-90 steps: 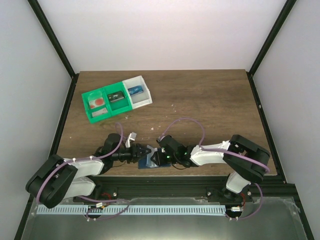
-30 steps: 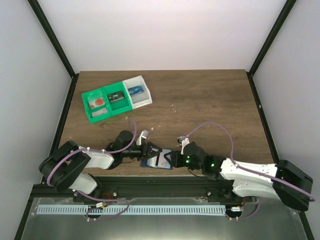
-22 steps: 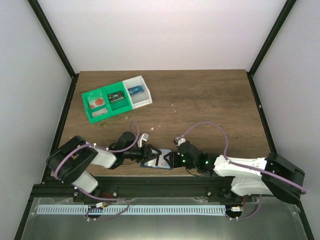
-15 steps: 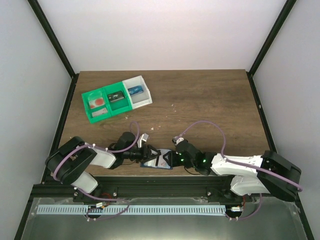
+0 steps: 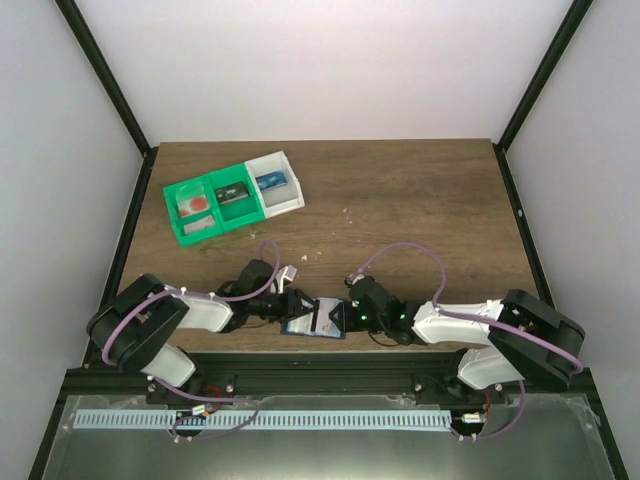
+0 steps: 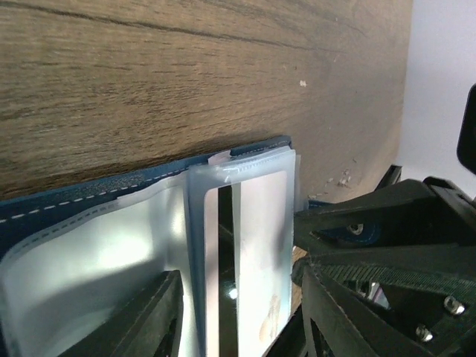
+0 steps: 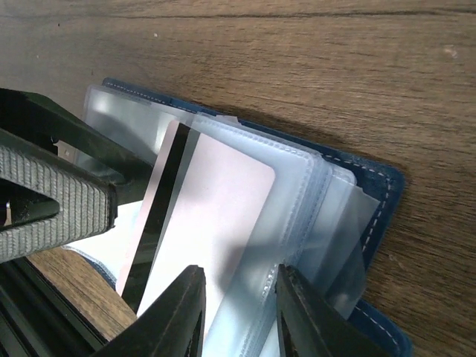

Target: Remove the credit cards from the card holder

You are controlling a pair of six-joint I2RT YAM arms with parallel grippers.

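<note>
At the table's (image 5: 400, 200) near edge, about centre, the card holder (image 5: 305, 329) lies open btwn the two arms, blue cover down, clear sleeves (image 6: 97, 253) fanned upward. One credit card (image 7: 216, 216), pale grey-white w/ a black stripe, sits in the top sleeve. In the right wrist view its stripe side pokes past the sleeve's edge and the rest is inside. Can't make out other cards.

Left gripper (image 6: 242, 275): fingers spread, one each side of the sleeve carrying the card. Can't tell if the tips touch the plastic. Right gripper (image 7: 239, 274) comes in from the opposite side, fingers apart, w/ sleeve layers and the card's near end in or under the gap. No clear pinch, so contact can't be told. The grippers are almost nose to nose over the holder.

Prob. step: getting a hold on that card. No card lies out on the wood, so the task looks barely begun.

Risks, as I judge them:
- Closing on sleeve + card together, so the pull drags the whole holder, maybe off the near edge.
- Slick card slipping from the pads if only a corner is caught.
- Fingers of the two arms knocking, given how close they are.
- Thin plastic creasing or tearing if yanked.

Green-and-white tray (image 5: 236, 226) sits far left, well apart.
</note>
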